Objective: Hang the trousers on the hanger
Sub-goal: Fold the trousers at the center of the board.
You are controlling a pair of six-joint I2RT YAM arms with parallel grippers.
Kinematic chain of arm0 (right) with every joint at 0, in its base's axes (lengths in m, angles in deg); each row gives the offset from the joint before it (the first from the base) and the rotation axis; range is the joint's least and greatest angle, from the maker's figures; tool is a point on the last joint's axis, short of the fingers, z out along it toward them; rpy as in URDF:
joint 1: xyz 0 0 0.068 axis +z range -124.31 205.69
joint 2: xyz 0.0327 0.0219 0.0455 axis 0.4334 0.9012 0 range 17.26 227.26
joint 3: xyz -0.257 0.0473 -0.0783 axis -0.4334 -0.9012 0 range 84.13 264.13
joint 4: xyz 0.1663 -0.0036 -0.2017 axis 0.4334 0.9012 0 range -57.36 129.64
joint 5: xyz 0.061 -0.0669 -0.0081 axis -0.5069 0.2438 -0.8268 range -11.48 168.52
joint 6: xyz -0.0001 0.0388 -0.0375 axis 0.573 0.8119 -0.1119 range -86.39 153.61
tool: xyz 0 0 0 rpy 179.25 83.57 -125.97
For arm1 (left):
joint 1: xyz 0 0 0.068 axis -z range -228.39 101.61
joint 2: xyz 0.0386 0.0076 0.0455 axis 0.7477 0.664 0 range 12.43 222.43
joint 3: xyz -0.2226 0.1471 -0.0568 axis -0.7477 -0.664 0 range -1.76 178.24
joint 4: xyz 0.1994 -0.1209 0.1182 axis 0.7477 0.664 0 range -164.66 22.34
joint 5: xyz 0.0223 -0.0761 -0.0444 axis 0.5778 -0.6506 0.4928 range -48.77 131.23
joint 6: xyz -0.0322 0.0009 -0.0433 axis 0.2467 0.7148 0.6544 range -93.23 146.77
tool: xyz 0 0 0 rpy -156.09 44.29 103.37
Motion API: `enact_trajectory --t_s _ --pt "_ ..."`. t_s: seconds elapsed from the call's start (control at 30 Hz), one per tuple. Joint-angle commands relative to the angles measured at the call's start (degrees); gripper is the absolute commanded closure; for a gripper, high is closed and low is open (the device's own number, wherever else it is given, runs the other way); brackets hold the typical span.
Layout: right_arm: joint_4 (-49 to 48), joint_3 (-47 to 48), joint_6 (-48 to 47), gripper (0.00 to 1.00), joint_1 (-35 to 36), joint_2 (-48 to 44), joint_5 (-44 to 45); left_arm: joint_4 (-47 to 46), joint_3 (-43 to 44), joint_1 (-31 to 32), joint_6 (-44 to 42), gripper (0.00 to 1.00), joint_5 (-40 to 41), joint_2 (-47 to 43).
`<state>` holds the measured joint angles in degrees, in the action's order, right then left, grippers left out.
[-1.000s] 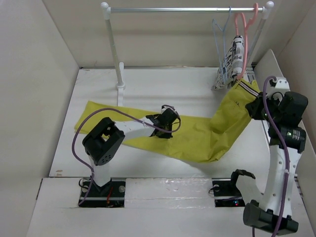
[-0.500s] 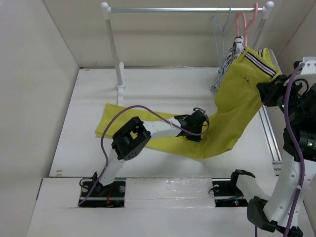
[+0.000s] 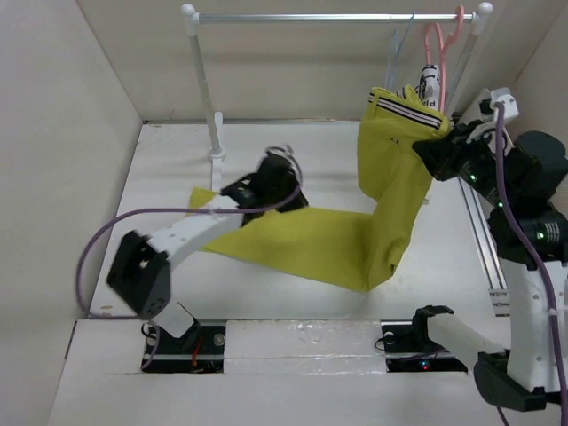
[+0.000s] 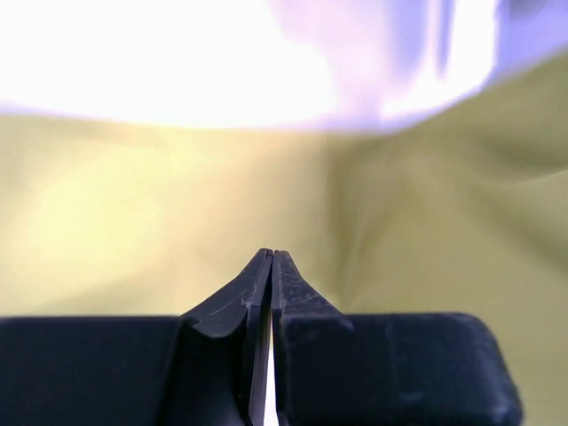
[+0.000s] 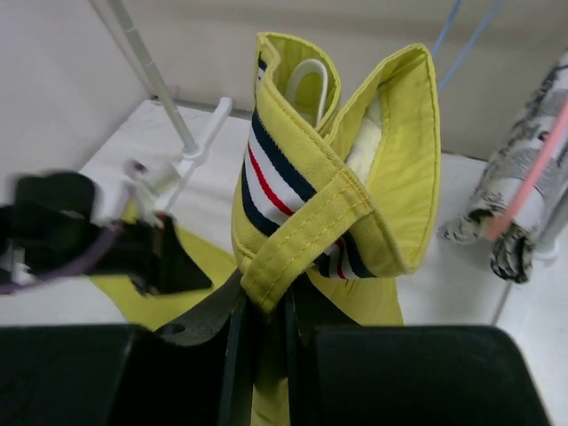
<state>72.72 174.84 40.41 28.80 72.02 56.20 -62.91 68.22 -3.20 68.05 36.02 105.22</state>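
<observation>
1. The trousers point(image 3: 319, 244) are hanging from your right gripper point(image 3: 428, 146), which is clamping their striped waistband point(image 5: 293, 191) up in the air at the far right. The legs are draping down and lying across the middle of the table point(image 3: 177, 151).
2. The waistband is curling into a loop above the clamped right fingers point(image 5: 209, 319), with its open edge facing upward.
3. The hanger point(image 3: 397, 43) is hanging from the rail point(image 3: 302, 16) at the far right, just behind the raised waistband. It is sitting beside the pink hanger point(image 3: 432, 40), which is carrying the printed cloth point(image 3: 429, 84).
4. Your left gripper point(image 3: 277, 177) is moving above the far edge of the trouser leg, left of centre. Its fingers point(image 4: 231, 302) are pressing together over yellow cloth, but I cannot tell whether they are nipping any.
5. Bare table is lying open far of the legs, between the rail post point(image 3: 202, 80) and the hangers. Your right arm is working close to the right wall, and the trousers' near fold is reaching towards the table's near edge.
</observation>
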Motion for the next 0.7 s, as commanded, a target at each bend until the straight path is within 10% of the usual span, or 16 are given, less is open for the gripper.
enact_trajectory --t_s 0.0,0.27,0.67 --pt "-12.91 1.48 1.37 1.0 9.58 3.06 6.64 -1.29 -4.04 -7.37 0.47 1.0 3.54 -14.27" --pt "-17.22 8.51 -1.1 1.0 31.94 17.91 23.98 1.7 -11.09 -30.66 -1.54 1.0 0.74 -25.46" --pt "-20.48 24.83 -4.61 1.0 49.61 47.87 34.28 7.49 -3.98 -43.52 -2.87 1.0 7.81 -28.81"
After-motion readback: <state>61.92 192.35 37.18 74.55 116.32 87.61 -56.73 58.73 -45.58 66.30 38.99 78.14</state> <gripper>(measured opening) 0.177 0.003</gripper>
